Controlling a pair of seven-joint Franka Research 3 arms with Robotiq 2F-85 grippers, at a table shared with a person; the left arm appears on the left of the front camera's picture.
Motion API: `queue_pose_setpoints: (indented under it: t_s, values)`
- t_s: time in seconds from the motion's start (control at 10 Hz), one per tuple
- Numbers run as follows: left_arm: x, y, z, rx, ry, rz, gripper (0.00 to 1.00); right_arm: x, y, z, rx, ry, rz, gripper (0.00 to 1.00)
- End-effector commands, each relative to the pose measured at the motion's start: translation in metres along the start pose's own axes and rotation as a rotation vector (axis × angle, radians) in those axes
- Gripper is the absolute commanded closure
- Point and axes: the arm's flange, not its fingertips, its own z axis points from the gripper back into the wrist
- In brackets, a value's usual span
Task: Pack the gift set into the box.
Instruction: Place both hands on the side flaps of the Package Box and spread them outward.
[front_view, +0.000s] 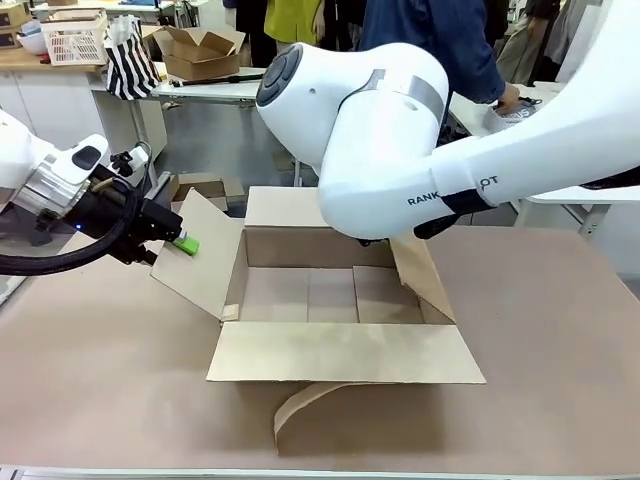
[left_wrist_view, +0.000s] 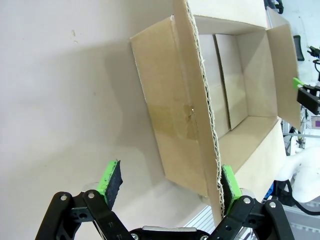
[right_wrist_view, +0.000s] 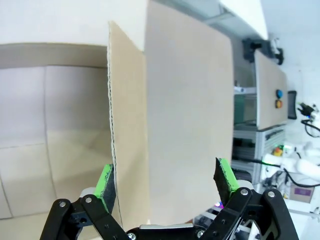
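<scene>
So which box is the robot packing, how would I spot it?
Look at the middle of the brown table, between the two white arms. The box lies there, wide and shallow, empty, with all four flaps spread open and a curl of brown tape hanging off its near flap. The other carton sits far back on another table and is smaller.

Grey floor, white side table with striped bag, white basket, small carton
</scene>
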Motion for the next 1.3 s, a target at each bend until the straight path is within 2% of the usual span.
queue_pose_setpoints:
  t_s: [0.0,0.1,0.6,0.7,0.9,1.1,1.2]
  values:
    - [-0.002,0.000,0.002,-0.011,0.001,-0.014,0.00,0.000,-0.010,0.015,-0.063,0.015,0.037,0.00]
    - [-0.002,0.000,0.002,-0.011,0.001,-0.014,0.00,0.000,0.000,0.000,0.000,0.000,0.000,0.00]
    - [-0.002,0.000,0.002,-0.011,0.001,-0.014,0.00,0.000,0.002,0.002,-0.012,0.010,0.015,0.00]
    - [-0.002,0.000,0.002,-0.011,0.001,-0.014,0.00,-0.005,-0.018,-0.002,0.009,0.056,-0.029,0.00]
    - [-0.002,0.000,0.002,-0.011,0.001,-0.014,0.00,-0.015,-0.056,-0.010,0.073,0.081,-0.101,0.00]
    - [-0.002,0.000,0.002,-0.011,0.001,-0.014,0.00,-0.021,-0.085,-0.030,0.201,0.125,-0.152,0.00]
    - [-0.002,0.000,0.002,-0.011,0.001,-0.014,0.00,-0.027,-0.103,-0.047,0.316,0.141,-0.198,0.00]
